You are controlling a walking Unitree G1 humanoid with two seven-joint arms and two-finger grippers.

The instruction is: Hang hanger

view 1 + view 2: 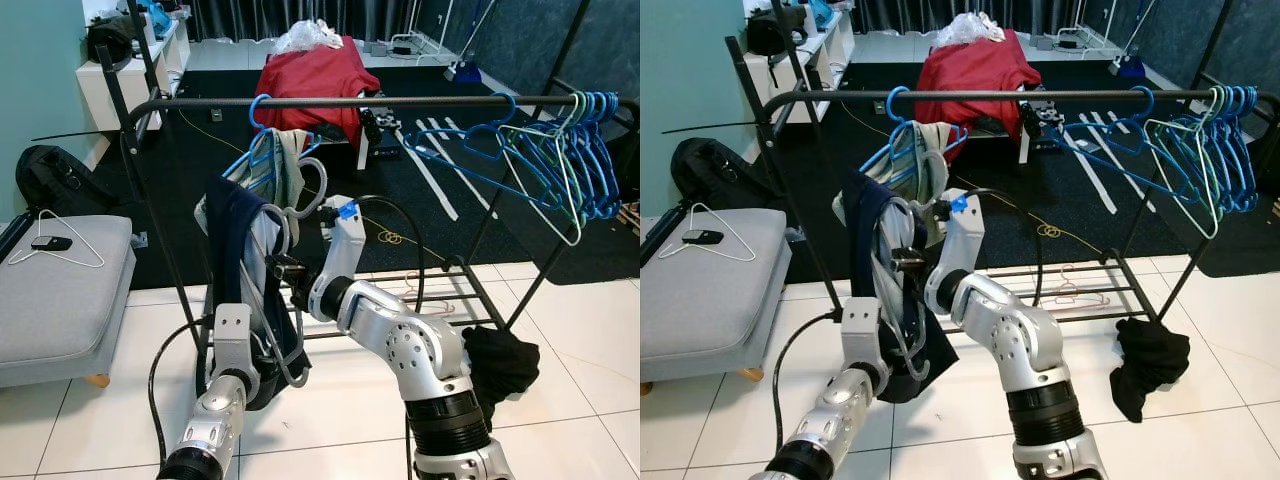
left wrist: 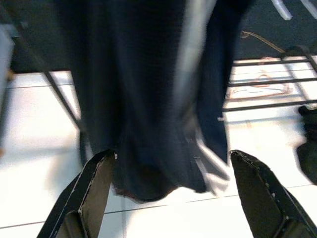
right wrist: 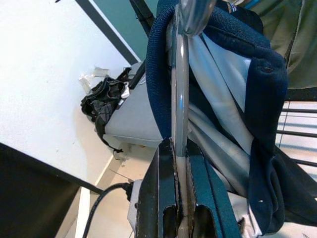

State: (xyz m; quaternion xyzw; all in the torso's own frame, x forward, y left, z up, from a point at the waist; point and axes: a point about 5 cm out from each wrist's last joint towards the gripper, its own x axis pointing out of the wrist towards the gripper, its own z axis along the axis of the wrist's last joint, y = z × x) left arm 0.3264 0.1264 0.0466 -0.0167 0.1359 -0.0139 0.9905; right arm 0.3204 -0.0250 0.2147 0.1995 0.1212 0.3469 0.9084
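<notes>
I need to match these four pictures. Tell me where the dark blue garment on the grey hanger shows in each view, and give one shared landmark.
Left eye view: the dark blue garment hangs left of centre, in front of the rack.
Right eye view: same place, left of centre.
Left wrist view: blurred cloth beyond the open left gripper.
Right wrist view: draped over the grey hanger, which the right gripper clamps.
Shared landmark: the rack's low black shelf bars.

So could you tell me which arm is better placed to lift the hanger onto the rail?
Right: the right gripper is shut on the hanger carrying the navy garment, below the rail. The left gripper is open, lower down.
</notes>
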